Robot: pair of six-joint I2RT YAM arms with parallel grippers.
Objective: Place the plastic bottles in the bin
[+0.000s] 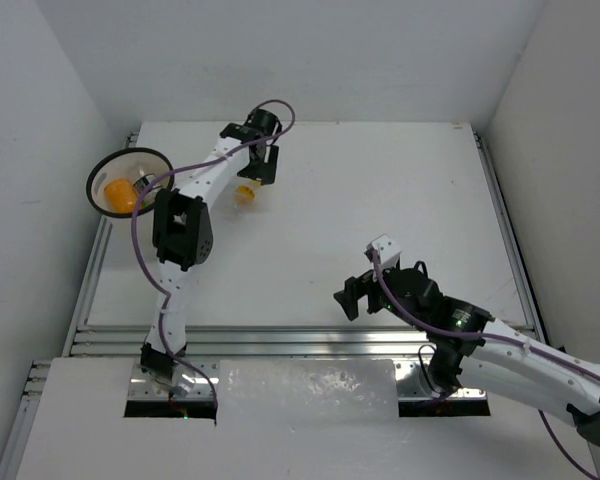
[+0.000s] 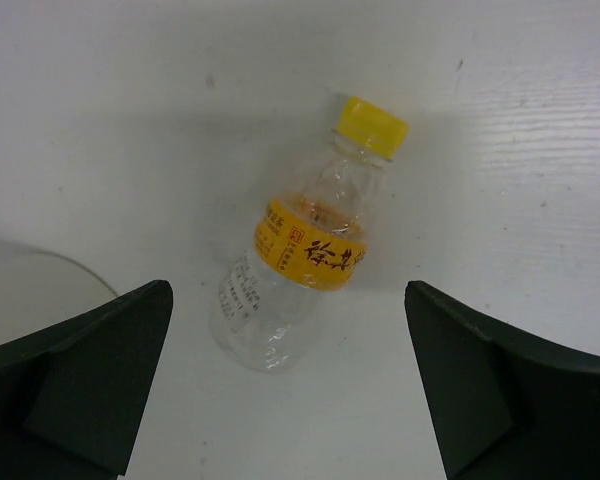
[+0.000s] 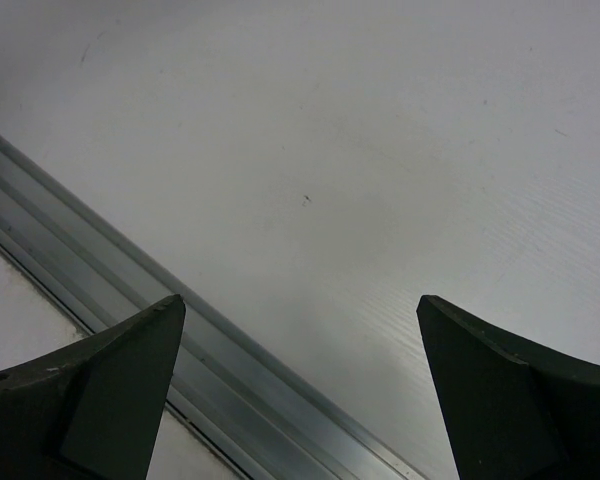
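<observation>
A clear plastic bottle (image 2: pixel 298 262) with a yellow cap and yellow label lies on the white table, cap pointing away from the wrist camera. My left gripper (image 2: pixel 288 290) is open just above it, one finger on each side, touching nothing. From above, this bottle (image 1: pixel 245 194) shows beside the left gripper (image 1: pixel 257 178) at the back of the table. The bin (image 1: pixel 93 186) stands at the far left with an orange bottle (image 1: pixel 118 195) inside. My right gripper (image 1: pixel 355 295) is open near the front and holds nothing (image 3: pixel 300 300).
An aluminium rail (image 3: pixel 210 345) runs along the table's front edge just under the right gripper. Metal rails (image 1: pixel 505 220) also line the left and right edges. White walls close in the table on three sides. The left arm (image 1: pixel 180 228) stretches beside the bin.
</observation>
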